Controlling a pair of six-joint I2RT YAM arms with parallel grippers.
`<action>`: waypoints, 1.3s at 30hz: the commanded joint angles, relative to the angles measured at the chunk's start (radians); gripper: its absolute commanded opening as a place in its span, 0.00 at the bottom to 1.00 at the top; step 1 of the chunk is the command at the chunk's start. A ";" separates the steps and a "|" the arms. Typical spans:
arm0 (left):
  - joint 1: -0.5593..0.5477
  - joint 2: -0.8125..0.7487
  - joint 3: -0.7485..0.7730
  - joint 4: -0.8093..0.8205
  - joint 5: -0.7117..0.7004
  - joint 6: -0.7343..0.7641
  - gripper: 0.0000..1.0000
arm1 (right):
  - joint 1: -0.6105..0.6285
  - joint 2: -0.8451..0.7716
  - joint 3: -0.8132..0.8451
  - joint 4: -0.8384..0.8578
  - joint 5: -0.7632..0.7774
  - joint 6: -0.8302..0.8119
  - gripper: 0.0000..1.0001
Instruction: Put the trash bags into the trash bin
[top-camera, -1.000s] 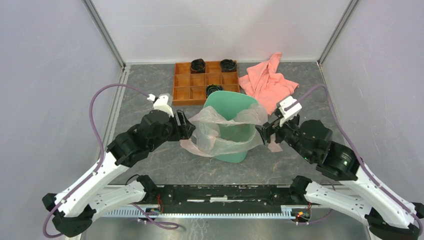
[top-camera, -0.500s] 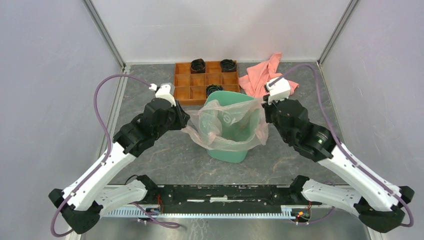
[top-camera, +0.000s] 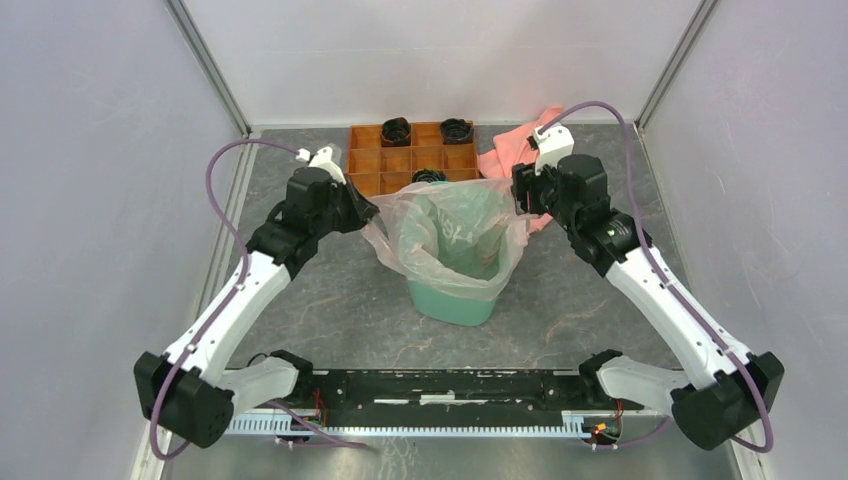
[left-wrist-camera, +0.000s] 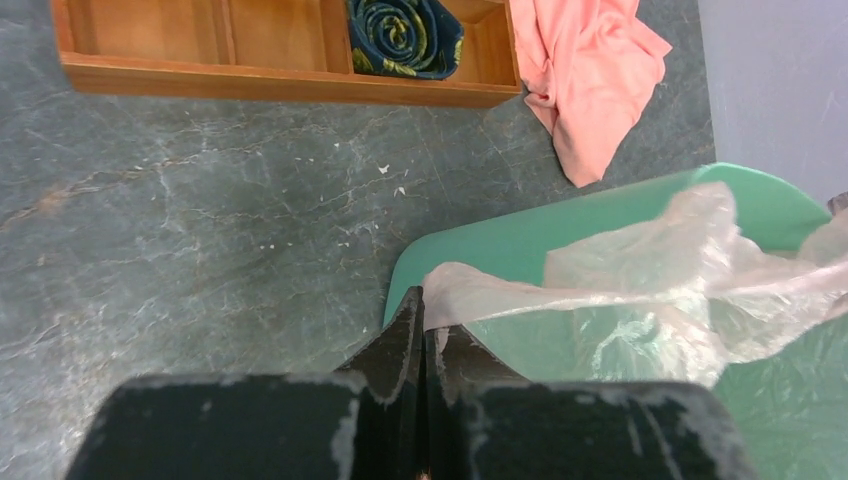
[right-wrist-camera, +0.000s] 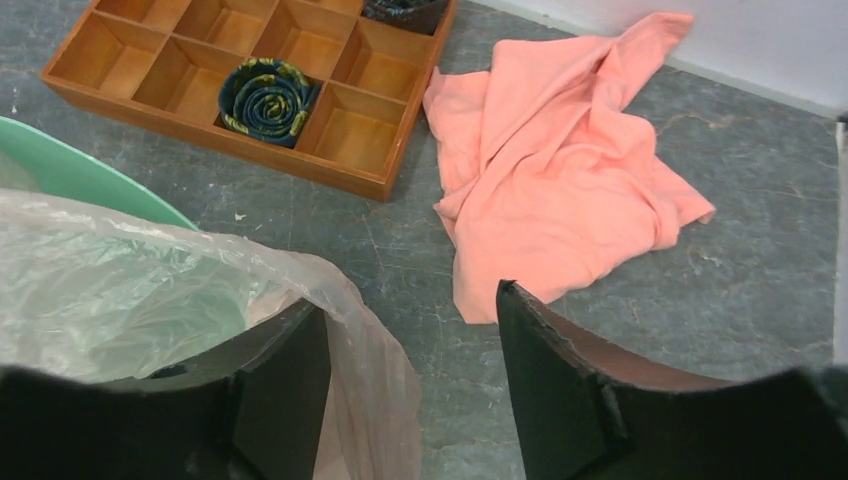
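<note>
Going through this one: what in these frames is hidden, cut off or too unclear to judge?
Floor of the trash bin: top view, veiled by crumpled film of the trash bag.
Opening of the right gripper: top view, lost against its dark wrist.
Towel: top view, partly under the right arm.
Tray: left wrist view, cut by the top edge.
Left gripper: how much film it pinches, hidden between shut fingers.

Wooden tray (right-wrist-camera: 365, 130) holding rolled dark fabric (right-wrist-camera: 265, 100); pink towel (right-wrist-camera: 560, 170) beside.
</note>
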 joint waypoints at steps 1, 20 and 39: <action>0.048 0.060 -0.044 0.160 0.163 -0.037 0.02 | -0.062 0.050 0.000 0.061 -0.191 -0.002 0.72; 0.069 0.095 -0.210 0.337 0.325 -0.103 0.02 | -0.085 -0.120 0.142 -0.282 -0.396 0.044 0.98; 0.071 0.110 -0.243 0.336 0.297 -0.162 0.02 | -0.098 0.008 0.042 0.037 -0.259 0.081 0.23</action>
